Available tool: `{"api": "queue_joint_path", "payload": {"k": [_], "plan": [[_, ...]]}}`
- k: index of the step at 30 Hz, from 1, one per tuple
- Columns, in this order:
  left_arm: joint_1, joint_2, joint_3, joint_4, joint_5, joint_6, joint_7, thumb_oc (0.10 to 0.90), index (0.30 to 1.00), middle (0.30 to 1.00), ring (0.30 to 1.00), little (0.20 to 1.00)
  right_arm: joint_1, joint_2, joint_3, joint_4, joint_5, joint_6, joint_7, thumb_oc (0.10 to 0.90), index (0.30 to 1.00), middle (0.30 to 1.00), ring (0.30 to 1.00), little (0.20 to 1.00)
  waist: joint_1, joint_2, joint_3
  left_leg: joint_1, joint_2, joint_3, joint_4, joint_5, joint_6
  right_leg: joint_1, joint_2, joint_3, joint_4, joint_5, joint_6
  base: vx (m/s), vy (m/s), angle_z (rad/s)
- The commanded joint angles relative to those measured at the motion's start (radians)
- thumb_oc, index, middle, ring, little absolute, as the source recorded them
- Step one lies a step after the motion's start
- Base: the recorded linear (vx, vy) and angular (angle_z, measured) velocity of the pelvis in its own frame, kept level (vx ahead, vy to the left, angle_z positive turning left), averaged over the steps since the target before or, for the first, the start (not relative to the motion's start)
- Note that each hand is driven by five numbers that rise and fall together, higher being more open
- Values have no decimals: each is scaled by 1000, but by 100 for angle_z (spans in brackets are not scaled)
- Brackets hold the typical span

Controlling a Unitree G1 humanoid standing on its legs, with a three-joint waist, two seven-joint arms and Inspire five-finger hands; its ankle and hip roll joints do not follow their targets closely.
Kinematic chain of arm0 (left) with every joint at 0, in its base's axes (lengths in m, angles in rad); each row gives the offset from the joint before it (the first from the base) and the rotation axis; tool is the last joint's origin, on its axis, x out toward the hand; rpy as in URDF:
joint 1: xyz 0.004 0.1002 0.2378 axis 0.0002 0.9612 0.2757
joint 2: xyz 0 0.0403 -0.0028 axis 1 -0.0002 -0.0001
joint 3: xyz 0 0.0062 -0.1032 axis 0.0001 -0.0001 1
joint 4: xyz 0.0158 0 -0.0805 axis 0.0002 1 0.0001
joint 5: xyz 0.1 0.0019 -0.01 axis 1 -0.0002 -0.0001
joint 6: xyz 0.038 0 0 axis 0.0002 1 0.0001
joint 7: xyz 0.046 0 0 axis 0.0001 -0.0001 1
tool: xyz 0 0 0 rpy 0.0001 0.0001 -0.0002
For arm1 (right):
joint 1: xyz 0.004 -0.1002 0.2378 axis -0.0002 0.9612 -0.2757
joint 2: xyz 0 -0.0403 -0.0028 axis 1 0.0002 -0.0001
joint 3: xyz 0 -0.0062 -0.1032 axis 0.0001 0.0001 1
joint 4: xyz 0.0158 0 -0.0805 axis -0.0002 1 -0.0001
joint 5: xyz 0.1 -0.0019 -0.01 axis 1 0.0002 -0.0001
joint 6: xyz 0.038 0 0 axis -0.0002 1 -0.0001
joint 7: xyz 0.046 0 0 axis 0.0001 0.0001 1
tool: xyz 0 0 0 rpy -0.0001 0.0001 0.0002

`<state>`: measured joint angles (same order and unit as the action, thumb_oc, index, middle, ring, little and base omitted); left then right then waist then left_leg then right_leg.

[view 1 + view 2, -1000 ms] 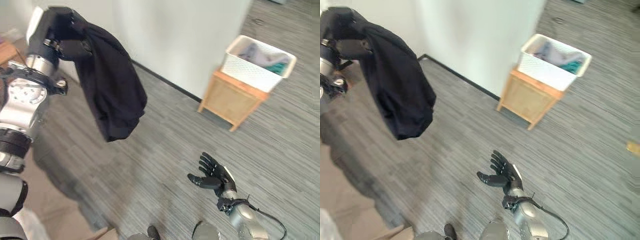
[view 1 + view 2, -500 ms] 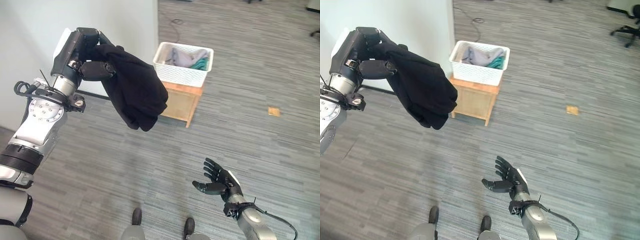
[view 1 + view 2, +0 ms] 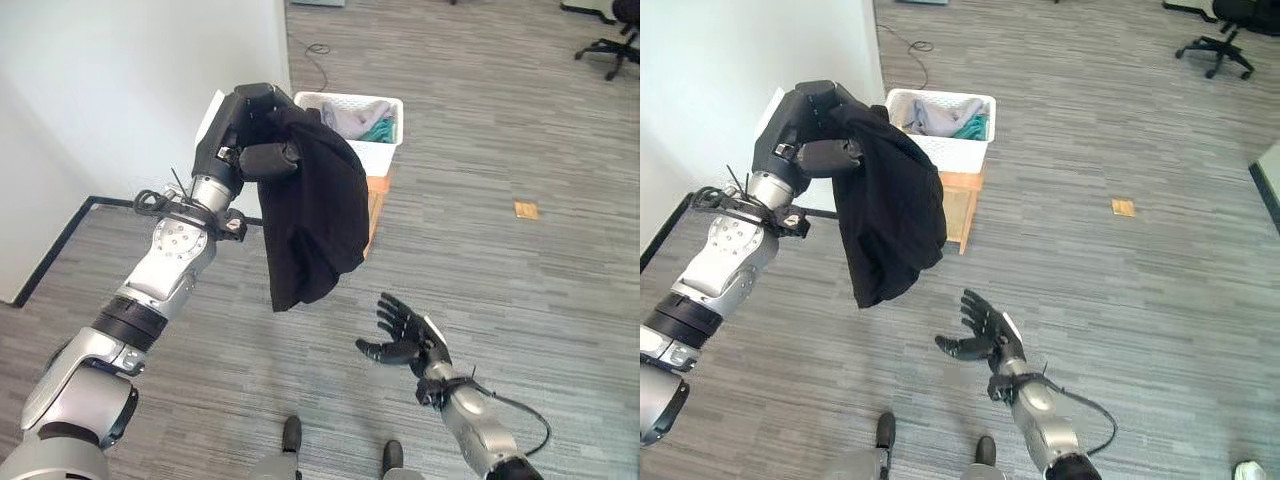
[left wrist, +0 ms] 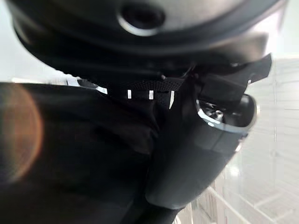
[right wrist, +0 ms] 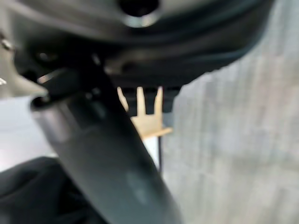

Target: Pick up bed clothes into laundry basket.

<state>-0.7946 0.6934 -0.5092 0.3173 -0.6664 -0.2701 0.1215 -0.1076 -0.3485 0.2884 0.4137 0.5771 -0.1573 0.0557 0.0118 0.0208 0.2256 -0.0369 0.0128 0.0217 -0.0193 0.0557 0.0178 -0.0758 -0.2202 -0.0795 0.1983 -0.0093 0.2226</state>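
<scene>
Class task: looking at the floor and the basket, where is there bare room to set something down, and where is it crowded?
Bare grey floor lies open to the right of the wooden stand, apart from a small tan scrap. The white laundry basket already holds clothes. The left hand holds a black garment hanging before the basket; the right hand is open below it.

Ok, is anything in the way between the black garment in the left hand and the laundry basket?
Nothing visible. The left hand holds the black garment up beside the white laundry basket on its wooden stand.
</scene>
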Motion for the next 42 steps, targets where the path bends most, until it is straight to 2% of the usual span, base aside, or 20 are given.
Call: {"api": "queue_joint_path", "payload": {"k": [1,4,6,10,12,16,17,18,20,23,24,25,28,31,33,35,37,38,39,42], "plan": [[-244,-54,86,28,-18,-88,25,400,300,300,300,300,-8,-10,-7,-115,24,-79,-2,800,900,900,900,900,-26,29,-25,59,3,-60,86,-124,-4,-81,36,50,386,59,5,202,158,-20],[-258,-71,74,44,-16,-92,23,400,300,300,300,300,13,-17,-19,-128,28,-74,5,800,900,900,900,900,-78,36,-17,139,24,-64,46,-161,-25,-175,-10,18,286,60,-4,355,-64,8],[-276,-85,61,36,-8,-95,18,400,300,300,300,300,26,-38,-41,-129,-2,-74,0,800,900,900,900,900,-122,19,-22,214,45,-88,16,-208,-75,-222,-87,1,-7,89,12,572,-268,10],[-232,-74,79,24,8,-95,7,400,300,300,300,300,46,-44,-60,-138,-17,-72,-9,800,900,900,900,900,-149,28,-36,296,95,-84,1,-250,-108,-217,-97,-68,-161,157,39,400,-198,16],[-219,-69,86,36,3,-92,-3,400,300,300,300,300,58,-49,-61,-132,-22,-65,0,800,900,900,900,900,-160,22,-65,323,114,-89,34,-251,-130,-203,-94,-73,-149,168,39,511,-311,13],[-172,-82,117,55,-41,-90,-24,400,300,300,300,300,57,-92,-30,-91,-20,-52,9,800,900,900,900,900,-165,22,-101,237,168,-136,420,51,-160,-114,-13,-68,-107,127,-48,475,-345,16],[-176,-81,117,61,-48,-88,-22,400,300,300,300,300,49,-102,-20,-88,-8,-51,12,800,900,900,900,900,-159,1,-96,175,162,-137,531,108,-156,-74,-11,-77,-129,115,-77,444,-512,-32],[-195,-79,114,72,-56,-87,-17,400,300,300,300,300,44,-115,-12,-96,13,-57,14,800,900,900,900,900,-148,-17,-83,118,179,-117,637,133,-151,-37,-4,-79,-137,93,-104,428,-473,-36],[-223,-74,99,76,-68,-84,-16,400,300,300,300,300,37,-134,-13,-103,15,-55,5,800,900,900,900,900,-121,-42,-66,30,137,-106,662,108,-143,26,-2,-72,-172,61,-117,398,-353,-26],[-252,-96,80,81,-80,-84,-19,400,300,300,300,300,19,-143,-44,-113,19,-65,-30,800,900,900,900,900,-83,-32,-47,-118,157,4,569,79,-162,137,19,-93,-212,20,-108,496,-218,2],[-253,-105,72,80,-71,-90,-21,400,300,300,300,300,21,-138,-67,-121,36,-78,-34,800,900,900,900,900,-67,-6,-52,-176,130,73,406,79,-157,171,51,-102,-225,-3,-102,475,-123,16],[-252,-107,71,80,-70,-90,-21,400,300,300,300,300,24,-138,-69,-122,36,-79,-33,800,900,900,900,900,-62,-9,-49,-161,126,79,397,76,-157,181,46,-99,-229,-6,-100,521,-109,13],[-225,-75,84,53,-39,-87,-33,400,300,300,300,300,28,-136,-71,-117,5,-87,-31,800,900,900,900,900,-5,26,-63,-194,25,79,92,129,-127,263,119,-80,-252,-53,-98,503,-104,7],[-220,-50,88,59,-42,-84,-45,400,300,300,300,300,14,-131,-62,-110,-2,-83,-24,800,900,900,900,900,14,32,-81,-205,19,162,67,169,-126,323,136,-88,-253,-86,-100,506,-109,-21],[-242,-16,87,57,-40,-92,-37,400,300,300,300,300,2,-112,-43,-102,-8,-76,-8,800,900,900,900,900,34,36,-114,-168,9,167,80,116,-82,337,124,-93,-208,-126,-86,420,7,-19],[-255,16,84,48,-36,-94,-32,400,300,300,300,300,14,-89,-37,-79,-24,-75,-4,800,900,900,900,900,57,16,-131,-122,-14,183,63,80,-41,305,77,-86,-39,-87,-43,418,93,-46],[-267,39,78,37,-48,-98,-28,400,300,300,300,300,37,-54,-39,-62,-25,-66,-5,800,900,900,900,900,37,21,-124,-46,-33,191,34,51,0,204,33,-57,217,70,23,248,135,-24],[-267,39,78,37,-48,-98,-28,400,300,300,300,300,38,-54,-39,-62,-25,-66,-5,800,900,900,900,900,39,22,-125,-47,-32,192,34,51,0,202,35,-55,217,71,23,285,136,6],[-281,48,65,22,-44,-106,-28,400,300,300,300,300,68,-40,-46,-75,-11,-63,9,800,900,900,900,900,-17,64,-102,20,-11,149,-11,46,5,73,79,3,393,74,14,325,71,33],[-322,26,45,49,-38,-108,-23,400,300,300,300,300,84,-46,-37,-76,-5,-58,21,800,900,900,900,900,-54,75,-94,78,-17,99,-52,37,-17,-8,42,-9,235,13,-24,309,-43,78]]}}
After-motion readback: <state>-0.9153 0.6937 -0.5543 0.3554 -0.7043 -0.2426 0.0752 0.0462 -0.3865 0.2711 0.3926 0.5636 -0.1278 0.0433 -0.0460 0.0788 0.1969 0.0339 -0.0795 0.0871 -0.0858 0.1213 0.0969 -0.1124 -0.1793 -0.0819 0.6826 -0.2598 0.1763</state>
